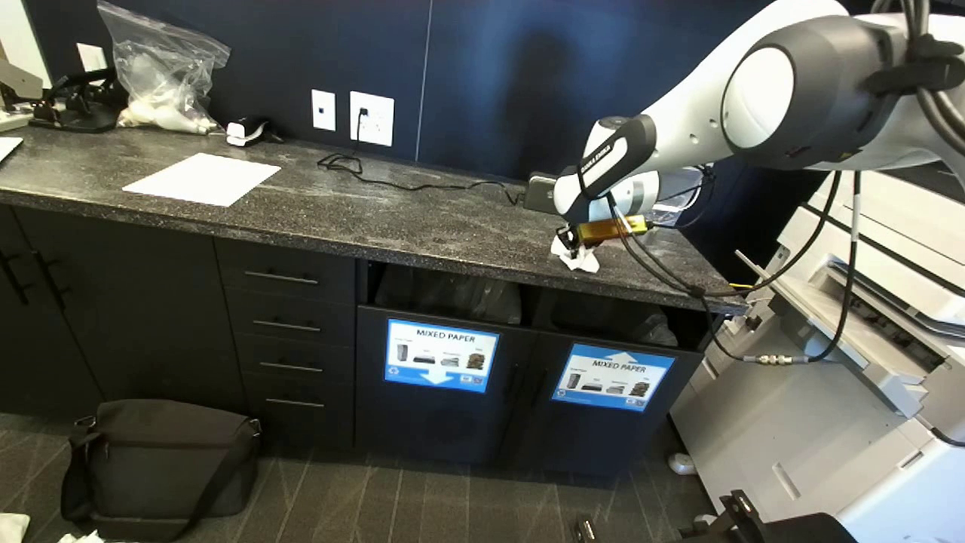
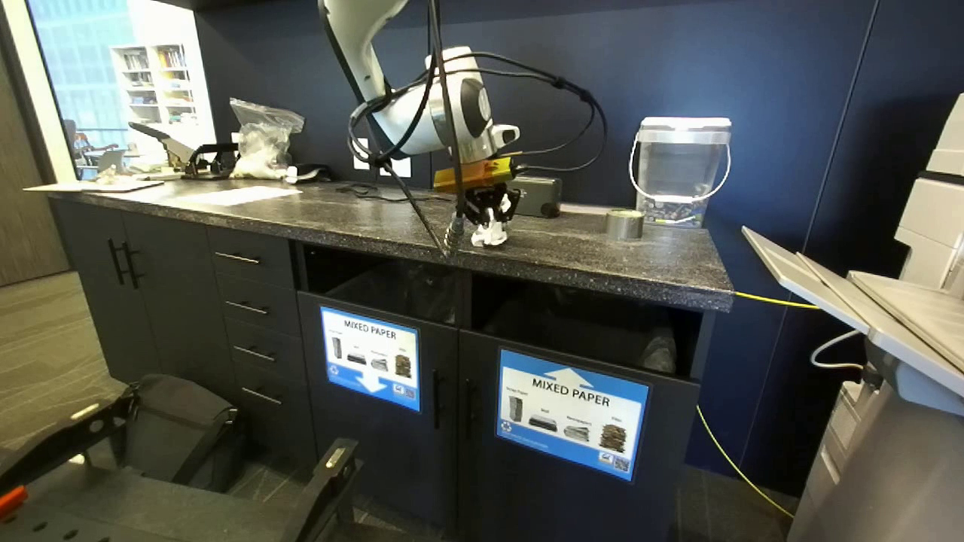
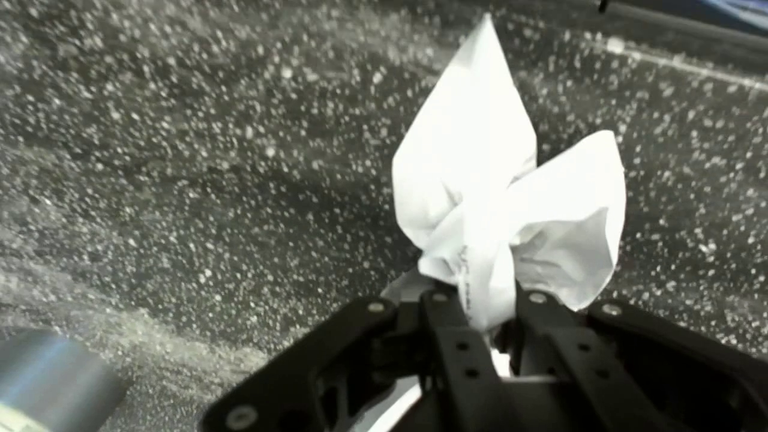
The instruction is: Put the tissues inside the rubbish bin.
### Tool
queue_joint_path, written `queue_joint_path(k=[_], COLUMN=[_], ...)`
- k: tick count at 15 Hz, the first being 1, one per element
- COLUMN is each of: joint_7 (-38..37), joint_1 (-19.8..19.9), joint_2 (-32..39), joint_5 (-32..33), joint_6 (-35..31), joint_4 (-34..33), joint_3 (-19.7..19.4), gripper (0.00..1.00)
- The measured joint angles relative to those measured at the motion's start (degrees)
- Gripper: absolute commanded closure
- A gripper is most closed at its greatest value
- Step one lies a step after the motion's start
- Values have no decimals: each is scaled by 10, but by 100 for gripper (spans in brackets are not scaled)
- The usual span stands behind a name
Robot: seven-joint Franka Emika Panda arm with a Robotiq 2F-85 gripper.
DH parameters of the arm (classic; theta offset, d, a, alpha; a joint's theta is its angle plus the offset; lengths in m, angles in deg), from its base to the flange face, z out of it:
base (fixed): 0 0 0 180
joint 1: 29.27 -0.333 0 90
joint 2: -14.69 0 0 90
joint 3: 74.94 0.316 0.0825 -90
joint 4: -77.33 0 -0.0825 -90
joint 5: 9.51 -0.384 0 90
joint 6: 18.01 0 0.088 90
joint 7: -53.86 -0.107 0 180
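Note:
The tissues [image 3: 474, 180], a crumpled white wad, are pinched between the fingers of my gripper [image 3: 486, 309] in the wrist view, with loose folds fanning out beyond the tips. In both exterior views my gripper [image 2: 491, 212] points down low over the dark counter, and the tissues [image 1: 579, 258] hang at its tips; whether they touch the surface I cannot tell. The rubbish bin [image 2: 681, 169], a see-through tapered bucket with a white rim and a handle, stands at the counter's right end against the wall in an exterior view, apart from the gripper.
A tape roll [image 2: 624, 223] sits between the gripper and the bin. Behind the gripper is a small grey box [image 2: 536, 196]. A white sheet [image 1: 203, 179] and a clear plastic bag [image 1: 162, 83] lie farther along the counter. Cables loop from the arm; a printer-like machine [image 1: 852, 339] stands beyond the counter's end.

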Motion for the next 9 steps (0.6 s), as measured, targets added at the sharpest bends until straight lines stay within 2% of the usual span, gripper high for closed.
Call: queue_joint_path(k=[4,9], joint_7=[0,-2], joint_1=[2,10], joint_2=[-41,-123], joint_5=[12,13], joint_6=[88,96], joint_4=[38,169], joint_3=[1,5], gripper=[84,84])
